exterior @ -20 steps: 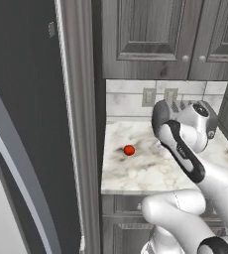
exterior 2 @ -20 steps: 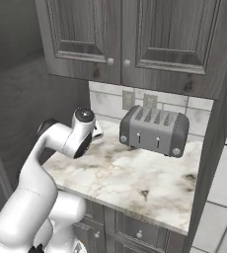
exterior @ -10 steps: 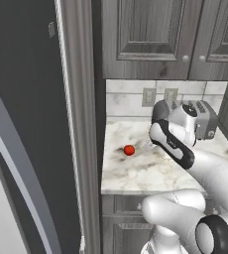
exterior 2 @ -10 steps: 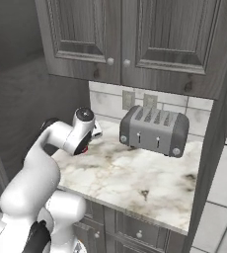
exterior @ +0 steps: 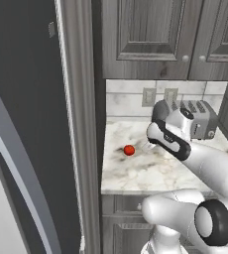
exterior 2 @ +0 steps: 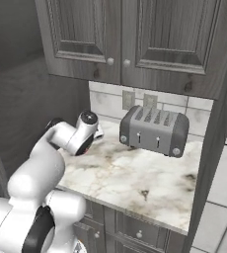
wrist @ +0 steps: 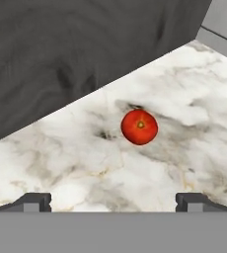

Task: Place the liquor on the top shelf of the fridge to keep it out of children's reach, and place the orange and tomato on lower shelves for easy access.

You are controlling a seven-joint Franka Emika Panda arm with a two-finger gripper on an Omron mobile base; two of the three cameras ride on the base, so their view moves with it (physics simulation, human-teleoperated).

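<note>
The tomato (exterior: 129, 150) is a small glossy red ball resting on the marble counter (exterior: 136, 173), near its left end. In the hand view the tomato (wrist: 139, 127) sits a short way ahead of my gripper (wrist: 113, 201) and slightly right of centre. The gripper is open, its two dark fingertips (wrist: 34, 200) stand wide apart, and nothing is between them. My white arm (exterior: 175, 144) reaches over the counter from the right toward the tomato. The fridge (exterior: 22, 74) stands at the left with its long silver handle (exterior: 22, 168). The liquor, the orange and the fridge shelves are out of view.
A silver toaster (exterior 2: 155, 129) stands at the back of the counter under dark grey wall cabinets (exterior 2: 135, 34). A tall grey panel (exterior: 81, 124) separates the counter from the fridge, close to the left of the tomato. Two wall outlets (exterior: 158, 95) sit above the counter.
My arm has folded lower and its hand has come down toward the tomato's end of the counter. The tomato has not moved and the gripper has stayed open.
</note>
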